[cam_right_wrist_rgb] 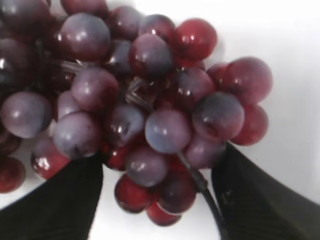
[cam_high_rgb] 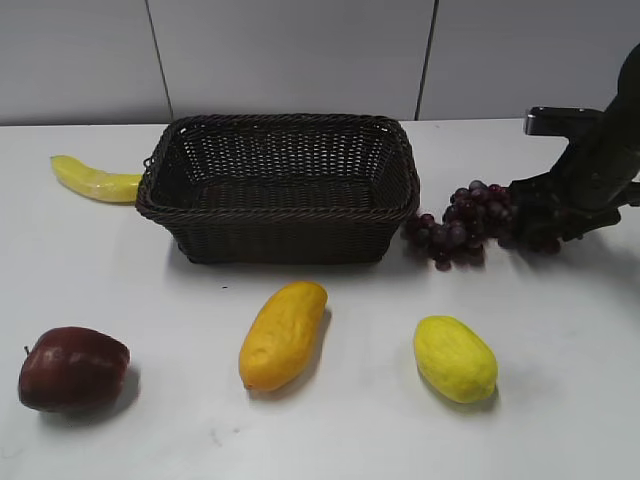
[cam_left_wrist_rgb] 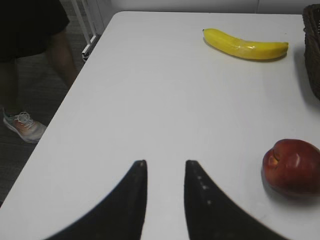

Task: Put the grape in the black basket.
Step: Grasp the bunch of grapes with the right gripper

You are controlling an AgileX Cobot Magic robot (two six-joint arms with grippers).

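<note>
Black fingers of our right gripper (cam_right_wrist_rgb: 155, 200) sit spread on either side of the grape (cam_right_wrist_rgb: 140, 110), flanking its lower berries and thin stem; we see no firm pinch yet. We judge the bunch light, lumpy and loose, best taken around its middle near the stem. On the table (cam_high_rgb: 560, 400) it lies at 3 o'clock of the black basket (cam_high_rgb: 280, 188), just beside its wall. We see nothing inside the basket. Our left gripper (cam_left_wrist_rgb: 165, 165) hovers with 2 fingers apart, holding nothing.
</note>
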